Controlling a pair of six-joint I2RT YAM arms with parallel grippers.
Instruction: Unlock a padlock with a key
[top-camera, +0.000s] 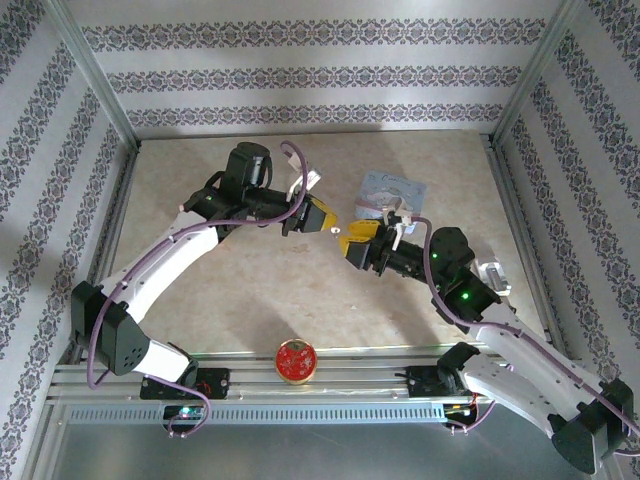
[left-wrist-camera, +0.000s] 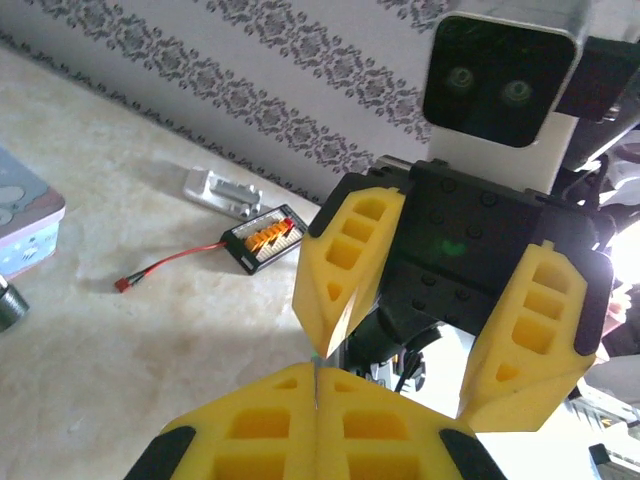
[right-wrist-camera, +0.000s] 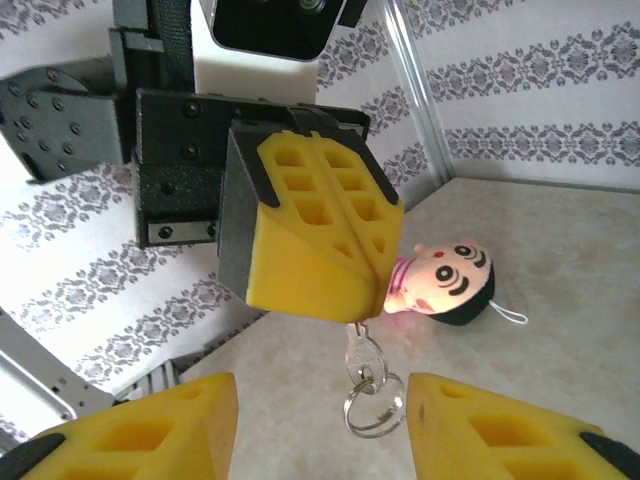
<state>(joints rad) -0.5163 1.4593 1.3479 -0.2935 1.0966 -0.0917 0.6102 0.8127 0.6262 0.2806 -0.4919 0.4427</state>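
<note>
My left gripper (top-camera: 335, 222) is shut on the blade of a silver key (right-wrist-camera: 362, 355), held in the air over the middle of the table. In the right wrist view the key's head and its split ring (right-wrist-camera: 375, 405) hang out below the left gripper's closed yellow pads (right-wrist-camera: 320, 240). My right gripper (right-wrist-camera: 322, 392) faces it, open, with one finger on each side of the key head and a gap on both sides. In the left wrist view a thin metal edge shows in the seam of the left gripper (left-wrist-camera: 316, 372), and the right gripper's spread fingers (left-wrist-camera: 345, 250) stand just beyond. The padlock is out of view.
A small doll (right-wrist-camera: 445, 285) lies on the table behind the key. A grey-blue tin (top-camera: 392, 190) sits at the back right. A black board with a red wire (left-wrist-camera: 262, 238) and a metal bracket (left-wrist-camera: 220, 192) lie near the wall. A red round tin (top-camera: 296, 360) rests on the front rail.
</note>
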